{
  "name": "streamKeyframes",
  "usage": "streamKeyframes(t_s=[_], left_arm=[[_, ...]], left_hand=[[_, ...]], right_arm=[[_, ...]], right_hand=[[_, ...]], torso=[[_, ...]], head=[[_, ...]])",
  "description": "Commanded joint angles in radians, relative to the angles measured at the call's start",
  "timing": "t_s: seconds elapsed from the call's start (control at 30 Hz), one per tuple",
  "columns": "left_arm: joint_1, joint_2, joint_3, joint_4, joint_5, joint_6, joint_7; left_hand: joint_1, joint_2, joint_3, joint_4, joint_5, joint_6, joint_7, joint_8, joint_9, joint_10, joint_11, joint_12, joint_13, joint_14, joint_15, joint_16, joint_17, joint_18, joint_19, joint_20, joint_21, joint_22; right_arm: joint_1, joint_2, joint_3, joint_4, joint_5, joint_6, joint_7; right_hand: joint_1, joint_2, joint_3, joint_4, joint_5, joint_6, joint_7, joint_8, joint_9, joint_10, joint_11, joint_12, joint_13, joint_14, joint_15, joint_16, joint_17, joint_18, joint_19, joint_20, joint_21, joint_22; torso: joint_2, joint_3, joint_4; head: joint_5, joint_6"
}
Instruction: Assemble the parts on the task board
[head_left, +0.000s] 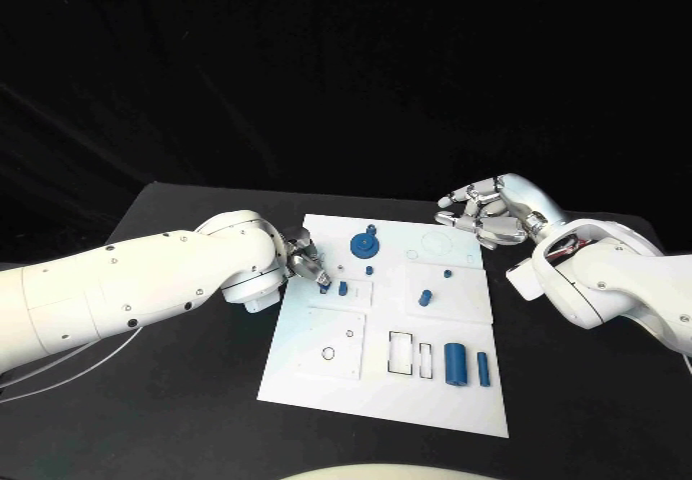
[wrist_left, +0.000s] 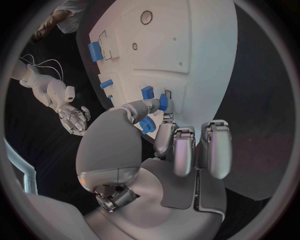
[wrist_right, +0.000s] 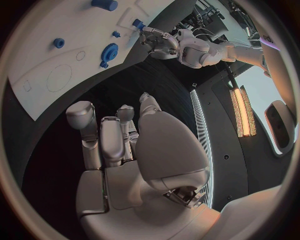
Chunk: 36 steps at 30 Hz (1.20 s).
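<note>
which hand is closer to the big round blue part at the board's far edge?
Left. The left hand sits just beside the round blue part; the right hand hovers off the task board's far right corner.

Two glossy white arms, their rounded shells dotted with small dark screws, end in silver many-fingered hands. The left arm (head_left: 137, 285) swells into a bulbous wrist housing, and thin pale cables trail beneath it. The right arm (head_left: 620, 285) shows a patch of red wiring near its wrist. Both the left hand (head_left: 302, 257) and the right hand (head_left: 488, 212) are polished metal, with segmented fingers.
</note>
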Motion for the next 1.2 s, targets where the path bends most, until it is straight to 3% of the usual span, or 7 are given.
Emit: streamKeyframes(t_s=[0.03, 0.77, 1.2], left_arm=[[-0.007, 0.000, -0.006, -0.003, -0.023, 0.046, -0.055], [-0.007, -0.002, -0.006, -0.003, -0.037, 0.070, -0.056], [-0.007, -0.002, -0.006, -0.001, -0.048, 0.069, -0.056]], left_hand=[[0.003, 0.015, -0.011, 0.000, -0.005, 0.076, -0.068, 0.086, 0.138, 0.017, -0.011, 0.006, 0.003, 0.105, -0.008, 0.007, 0.263, -0.020, 0.064, -0.008, 0.006, 0.197], [-0.016, 0.039, -0.128, 0.014, -0.015, 0.087, -0.078, 0.086, 0.133, 0.024, -0.018, 0.010, 0.021, 0.105, -0.014, 0.007, 0.263, -0.021, 0.066, -0.012, 0.007, 0.200], [-0.003, 0.036, -0.148, 0.005, -0.014, 0.083, -0.080, 0.083, 0.129, 0.021, -0.020, 0.005, 0.017, 0.105, -0.015, 0.007, 0.263, -0.020, 0.065, -0.013, 0.005, 0.197]], right_arm=[[0.000, 0.000, 0.000, 0.001, -0.004, 0.011, 0.003], [0.000, 0.000, 0.000, 0.001, -0.004, 0.011, 0.004], [0.000, -0.003, 0.000, 0.003, -0.004, 0.010, 0.004]], right_hand=[[-0.005, 0.009, -0.007, 0.000, 0.003, -0.010, 0.000, 0.006, 0.002, -0.004, -0.002, 0.005, -0.001, 0.001, 0.000, -0.007, -0.001, 0.019, 0.006, -0.002, -0.003, -0.001], [-0.005, 0.009, -0.009, -0.001, 0.005, -0.009, 0.000, 0.007, 0.002, -0.007, -0.003, 0.005, -0.004, 0.001, 0.000, -0.008, -0.001, 0.019, 0.007, -0.002, -0.005, -0.001], [-0.005, 0.009, -0.009, -0.001, 0.005, -0.009, 0.000, 0.007, 0.002, -0.007, -0.003, 0.005, -0.004, 0.001, 0.000, -0.008, -0.001, 0.019, 0.007, -0.002, -0.005, -0.001]], torso=[[0.001, -0.0003, 0.0009], [0.000, -0.0001, 0.0002], [0.000, -0.0004, 0.0002]], head=[[-0.001, 0.000], [0.000, -0.004], [-0.002, -0.003]])
